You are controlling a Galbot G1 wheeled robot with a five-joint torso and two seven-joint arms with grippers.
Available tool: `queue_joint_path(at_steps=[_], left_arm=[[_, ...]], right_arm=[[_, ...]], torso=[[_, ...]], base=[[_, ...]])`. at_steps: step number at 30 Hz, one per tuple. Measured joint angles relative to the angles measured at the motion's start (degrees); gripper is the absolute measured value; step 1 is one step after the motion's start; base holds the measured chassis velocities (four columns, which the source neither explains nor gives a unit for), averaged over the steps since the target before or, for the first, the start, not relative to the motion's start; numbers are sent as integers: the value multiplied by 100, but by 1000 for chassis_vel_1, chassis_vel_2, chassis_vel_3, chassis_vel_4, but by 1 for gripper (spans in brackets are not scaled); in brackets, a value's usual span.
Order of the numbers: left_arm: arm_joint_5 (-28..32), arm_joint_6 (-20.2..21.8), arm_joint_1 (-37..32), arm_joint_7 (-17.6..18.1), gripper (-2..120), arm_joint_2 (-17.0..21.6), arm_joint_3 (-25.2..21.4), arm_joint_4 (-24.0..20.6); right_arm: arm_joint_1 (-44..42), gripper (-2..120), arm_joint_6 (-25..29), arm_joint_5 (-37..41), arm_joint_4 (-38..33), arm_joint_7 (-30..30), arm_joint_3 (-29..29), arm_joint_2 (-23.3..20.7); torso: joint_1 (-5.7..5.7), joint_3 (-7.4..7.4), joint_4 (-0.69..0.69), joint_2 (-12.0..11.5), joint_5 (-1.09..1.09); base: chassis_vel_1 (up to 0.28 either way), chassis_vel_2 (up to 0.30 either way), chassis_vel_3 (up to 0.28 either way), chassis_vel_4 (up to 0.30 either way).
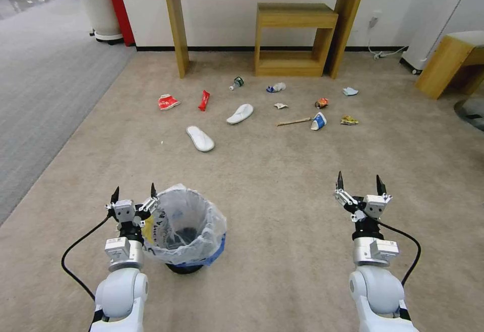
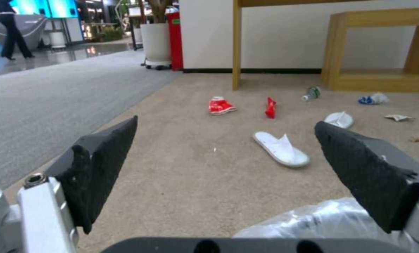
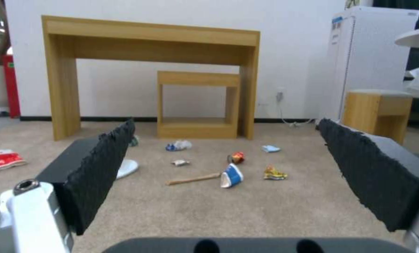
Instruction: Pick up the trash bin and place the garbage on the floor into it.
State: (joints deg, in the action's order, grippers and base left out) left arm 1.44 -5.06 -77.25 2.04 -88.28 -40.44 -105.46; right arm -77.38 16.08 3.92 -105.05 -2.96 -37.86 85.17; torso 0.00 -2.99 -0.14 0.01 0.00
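The trash bin (image 1: 184, 231), lined with a crinkly translucent bag, stands on the beige floor (image 1: 282, 185) close in front of me. My left gripper (image 1: 134, 190) is open just left of its rim, one finger near the bag (image 2: 312, 218). My right gripper (image 1: 359, 178) is open farther right, holding nothing. The garbage lies ahead: two white slippers (image 1: 200, 138) (image 1: 240, 113), red wrappers (image 1: 168, 102) (image 1: 203, 100), a blue-white cup (image 1: 318, 120), a wooden stick (image 1: 293, 121), a yellow wrapper (image 1: 349, 119), crumpled paper (image 1: 276, 88) and a can (image 1: 321, 103).
A wooden desk (image 1: 176, 29) with a small wooden shelf unit (image 1: 295, 16) under it stands against the far wall. Grey ribbed carpet (image 1: 45, 79) runs along the left, with a white planter (image 1: 101, 14) and a red bin (image 1: 120, 9). A wooden stool (image 1: 443, 64) is at the right.
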Motion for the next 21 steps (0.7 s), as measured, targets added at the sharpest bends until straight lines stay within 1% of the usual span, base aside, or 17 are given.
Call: queue_joint_path(at_steps=[1, 5, 9, 21], left_arm=[[-2, -1, 12, 0, 100, -3, 14, 15], [-3, -1, 30, 0, 100, -5, 20, 32], [-4, -4, 31, 0, 100, -6, 22, 40], [-13, -17, 19, -1, 100, -10, 27, 44]], right_arm=[[9, 100, 4, 2, 15, 9, -13, -2], [19, 100, -2, 2, 23, 9, -33, 0], [18, 100, -19, 1, 23, 9, -44, -1], [11, 100, -18, 0, 24, 4, -48, 5]], torso=[[0, 0, -2, 0, 0], [0, 0, -3, 0, 0], [0, 0, -1, 0, 0], [0, 0, -2, 0, 0]], base=[[0, 0, 0, 0], [0, 0, 0, 0], [0, 0, 0, 0], [0, 0, 0, 0]])
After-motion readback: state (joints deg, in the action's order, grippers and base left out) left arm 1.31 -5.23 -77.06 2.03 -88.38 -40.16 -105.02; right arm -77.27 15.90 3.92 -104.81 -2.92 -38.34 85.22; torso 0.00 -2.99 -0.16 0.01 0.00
